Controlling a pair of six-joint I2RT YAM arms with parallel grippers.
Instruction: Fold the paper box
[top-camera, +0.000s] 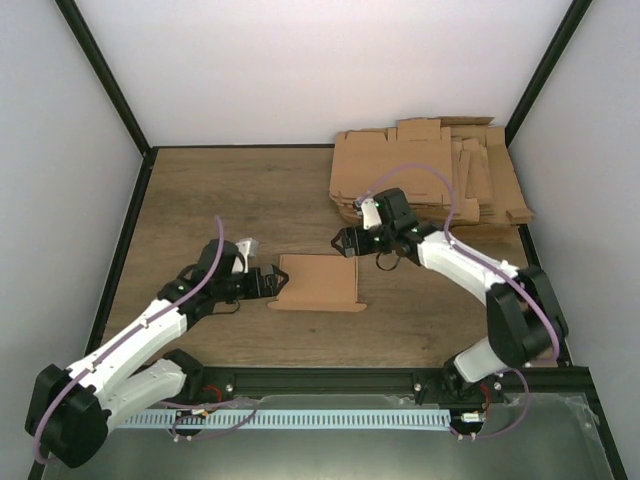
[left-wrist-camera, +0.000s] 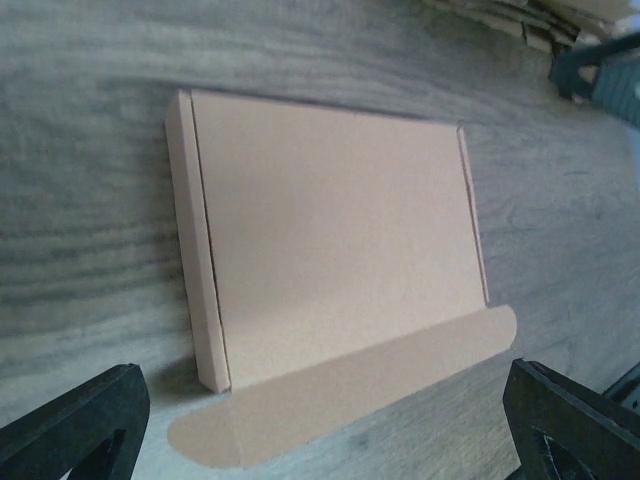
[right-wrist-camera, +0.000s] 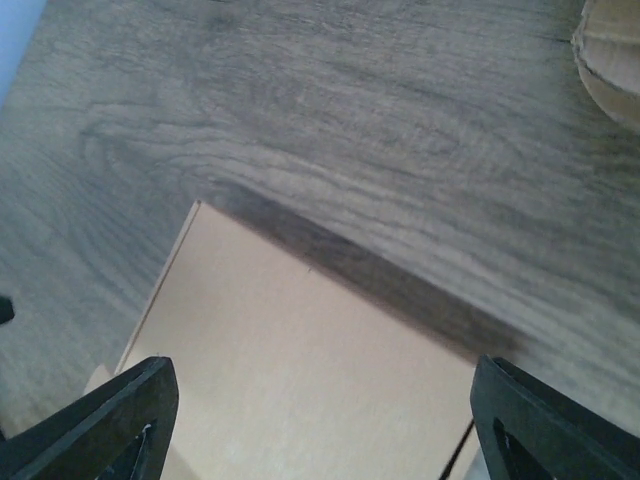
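Note:
The paper box (top-camera: 318, 282) lies shut and flat on the wooden table, a shallow brown mailer with a rounded flap (left-wrist-camera: 350, 390) sticking out along its near edge. My left gripper (top-camera: 272, 284) stands at the box's left side with its jaws wide apart and nothing between them; in the left wrist view the box (left-wrist-camera: 330, 250) fills the middle, ahead of the gripper (left-wrist-camera: 325, 440). My right gripper (top-camera: 344, 240) hangs over the box's far right corner, open and empty. In the right wrist view the gripper (right-wrist-camera: 325, 430) frames the box lid (right-wrist-camera: 300, 380) below it.
A pile of flat brown cardboard blanks (top-camera: 430, 175) lies at the back right, behind the right arm, and shows at the corner of each wrist view (left-wrist-camera: 520, 15) (right-wrist-camera: 610, 60). White walls with black frame posts close in the table on three sides.

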